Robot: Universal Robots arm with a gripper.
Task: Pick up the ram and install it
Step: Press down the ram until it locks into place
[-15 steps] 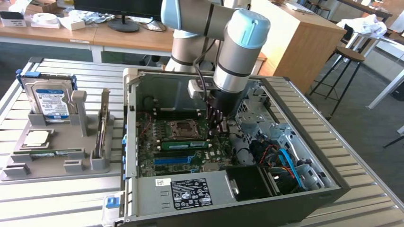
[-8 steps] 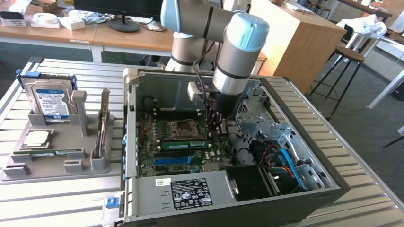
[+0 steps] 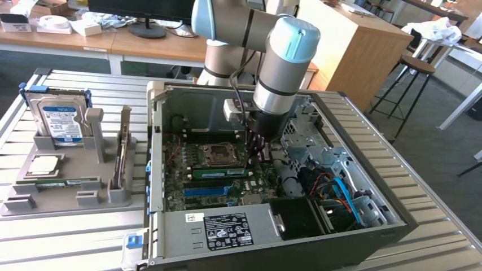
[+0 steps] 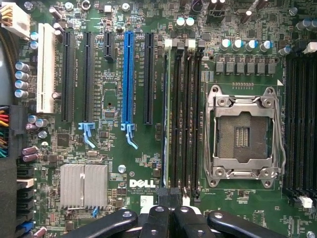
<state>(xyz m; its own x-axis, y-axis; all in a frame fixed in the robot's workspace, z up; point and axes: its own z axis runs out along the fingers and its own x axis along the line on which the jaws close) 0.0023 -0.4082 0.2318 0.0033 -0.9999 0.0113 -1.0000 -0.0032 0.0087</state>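
Note:
The ram (image 3: 218,173), a long green stick, stands on edge in a memory slot of the motherboard (image 3: 197,199) inside the open computer case, just in front of the empty CPU socket (image 3: 218,152). My gripper (image 3: 258,153) reaches down into the case at the end of the stick toward the exterior view's right. In the wrist view the ram (image 4: 165,124) is seen edge-on in the outermost of the black slots beside the CPU socket (image 4: 242,131). The black fingers of my gripper (image 4: 171,214) are shut together right at its end. Whether they touch it I cannot tell.
A blue slot (image 3: 207,191) lies in front of the ram. Cables and drive cages (image 3: 331,180) fill the case on the exterior view's right. A grey tray (image 3: 19,206) on the exterior view's left holds a hard drive (image 3: 60,121), a CPU chip (image 3: 43,165) and a thin green strip (image 3: 64,183).

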